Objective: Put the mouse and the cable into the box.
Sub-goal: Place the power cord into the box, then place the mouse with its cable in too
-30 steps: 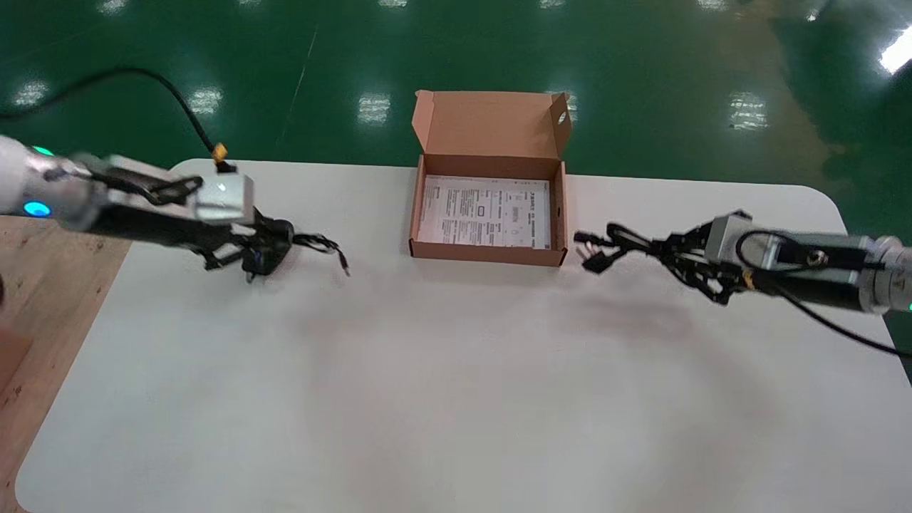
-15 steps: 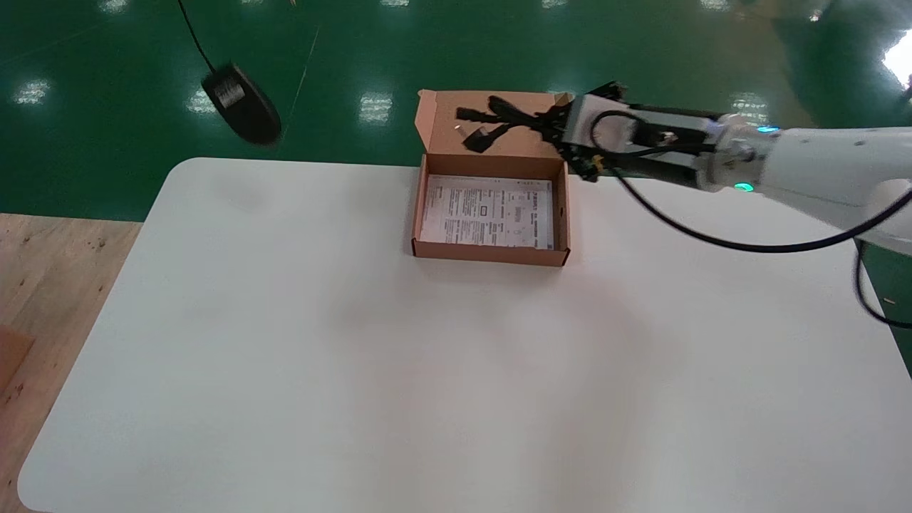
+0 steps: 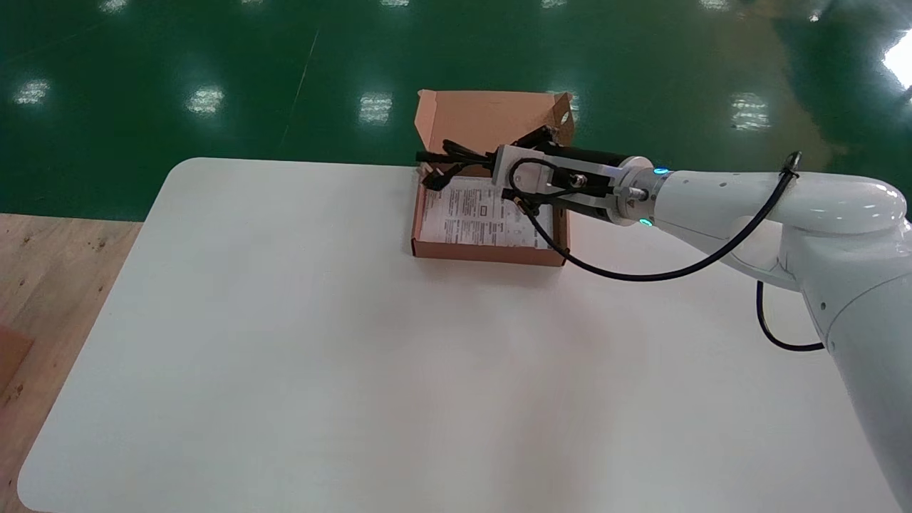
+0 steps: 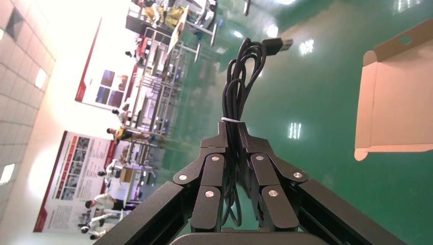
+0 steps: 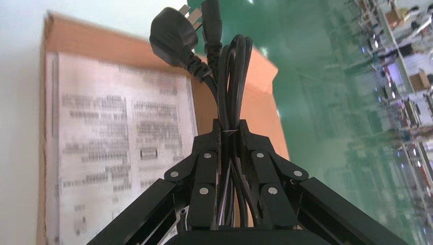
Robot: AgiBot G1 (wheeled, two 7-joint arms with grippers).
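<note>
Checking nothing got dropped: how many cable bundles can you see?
2. One power cable bundle is clamped in the right tool above the open box; one USB-ended bundle is clamped in the left tool, held in the air. The mouse itself is out of sight.

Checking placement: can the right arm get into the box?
Probably yes: the right end effector, shut on the cable, hangs over the open box; lid stands back, only a printed sheet inside. The left end effector, shut on the USB cord, is away.
</note>
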